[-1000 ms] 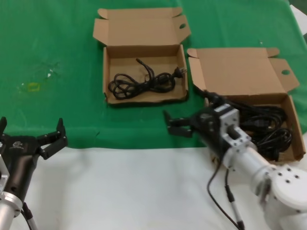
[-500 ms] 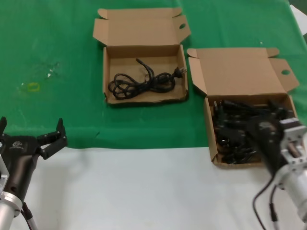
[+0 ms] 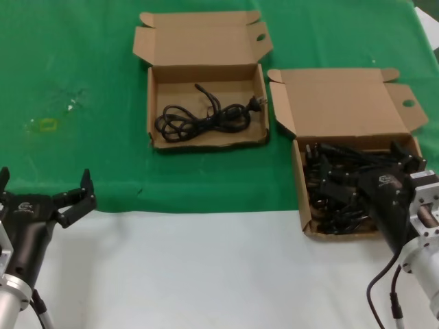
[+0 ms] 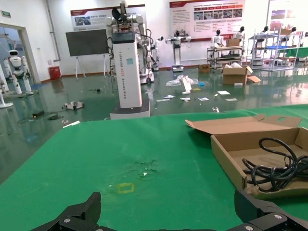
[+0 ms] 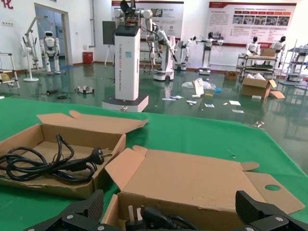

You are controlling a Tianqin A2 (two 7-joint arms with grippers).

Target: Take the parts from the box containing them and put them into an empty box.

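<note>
The parts (image 3: 343, 188) are mostly a tangled heap of black cords filling the box containing them (image 3: 300, 179), on the robot's right side of the green cloth (image 3: 82, 55). One bundle (image 3: 202, 118) already lies in the other box (image 3: 206, 140) (so "empty" is a bit generous), which sits just beside the full one, farther from the robot. The right gripper (image 3: 405, 159) hovers low over the heap's right end with its fingers spread apart, gripping nothing. The left gripper (image 3: 42, 188) waits near the cloth's front edge, splayed wide too. To do this step well, the right gripper should probably drop straight onto one looped bundle, not a stray plug — the cords look interlocked, so closing across a whole loop and lifting slowly would help keep its neighbours from dragging out.
</note>
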